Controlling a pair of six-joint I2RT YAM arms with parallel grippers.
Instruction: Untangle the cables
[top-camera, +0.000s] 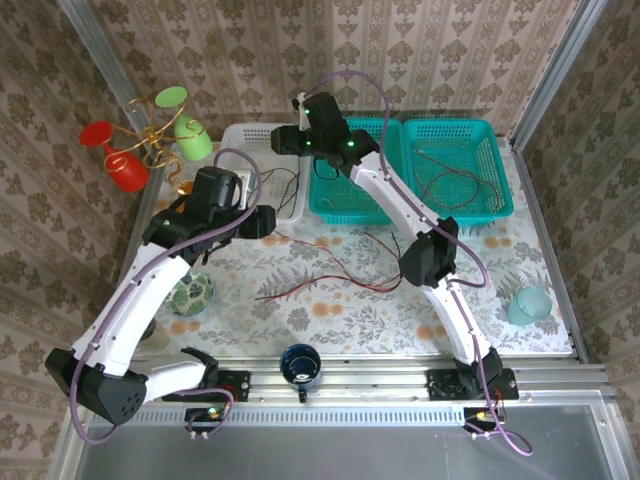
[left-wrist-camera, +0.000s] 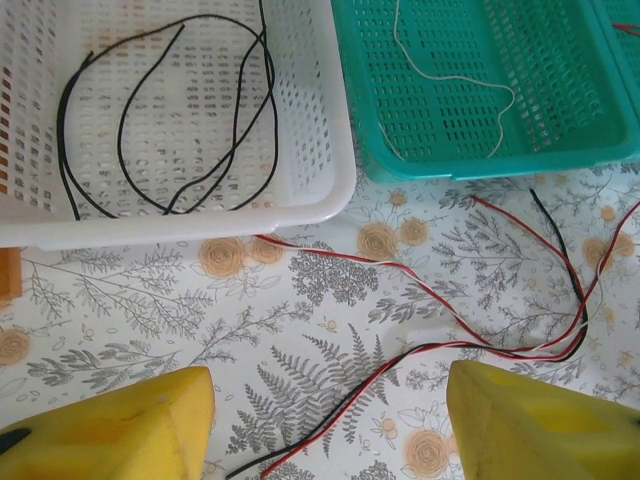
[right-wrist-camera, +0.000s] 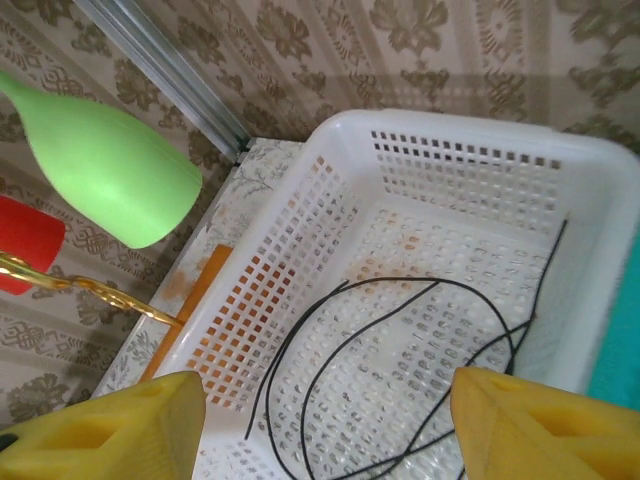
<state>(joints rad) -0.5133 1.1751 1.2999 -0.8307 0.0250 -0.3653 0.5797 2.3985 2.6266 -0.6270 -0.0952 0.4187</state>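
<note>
Notably, right end effector (right-wrist-camera: 325, 400) hung spread and empty over the black cable (left-wrist-camera: 272, 95) in the white basket (right-wrist-camera: 450, 122), left end effector (left-wrist-camera: 330, 400) spread above the red-black-white cables (left-wrist-camera: 400, 268) crossed on the counter (left-wrist-camera: 150, 320); pinching two strands together would likely tighten that tangle.

Your left arm (top-camera: 140, 290) bends at the elbow, the left gripper (left-wrist-camera: 330, 425) spread wide. Your right arm (top-camera: 400, 195) stretches far forward, the right gripper (right-wrist-camera: 320, 425) likewise parted.
</note>
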